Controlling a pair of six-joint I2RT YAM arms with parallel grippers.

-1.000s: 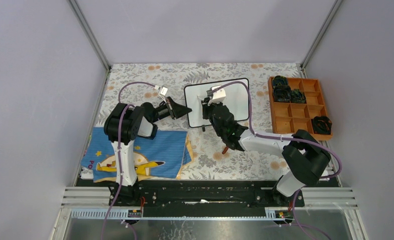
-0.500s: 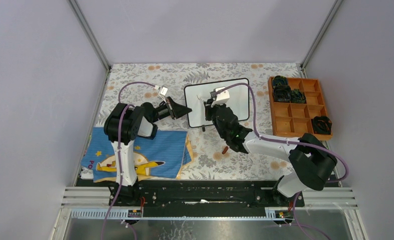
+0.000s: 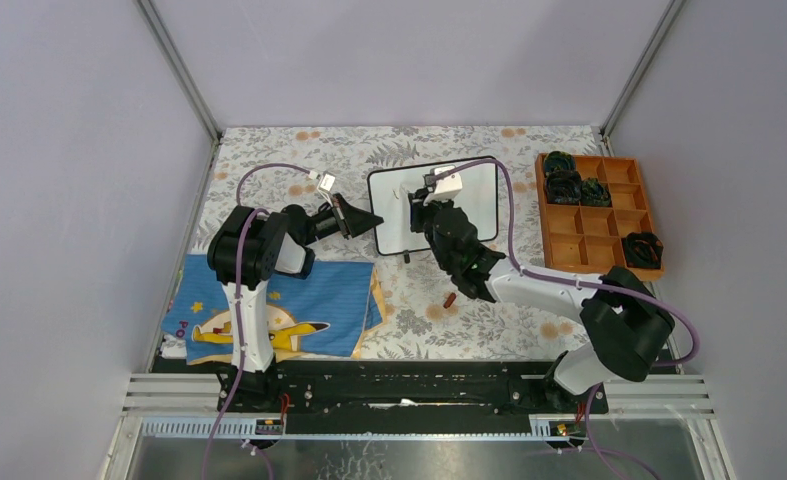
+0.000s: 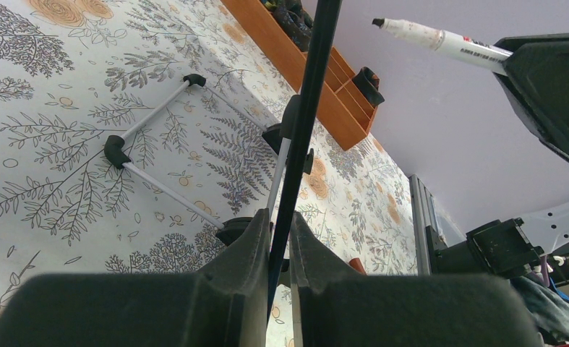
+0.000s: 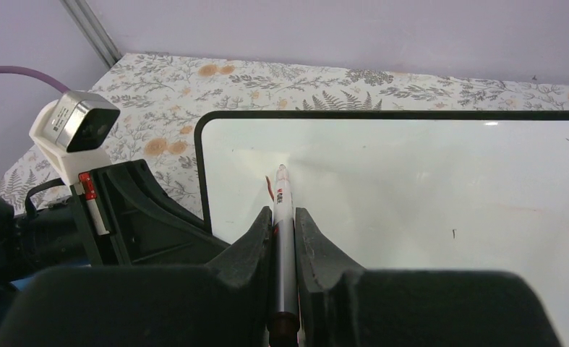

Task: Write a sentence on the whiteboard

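Starting the first letter here, so slow is the way. Left end effector [image 4: 277, 224] is clamped on the left edge of the whiteboard [image 5: 426, 202], which stands propped up in the middle of the table [image 3: 299, 160]. Right end effector [image 5: 283, 213] is closed tight on a marker [image 5: 282, 191], tip near the board's top-left corner beside one short reddish stroke [image 5: 268, 189]. Can't tell if the tip's actually touching. I'd go light on pressure so the board doesn't rock back, brace it firmly, and size letters to fit the whole thing.
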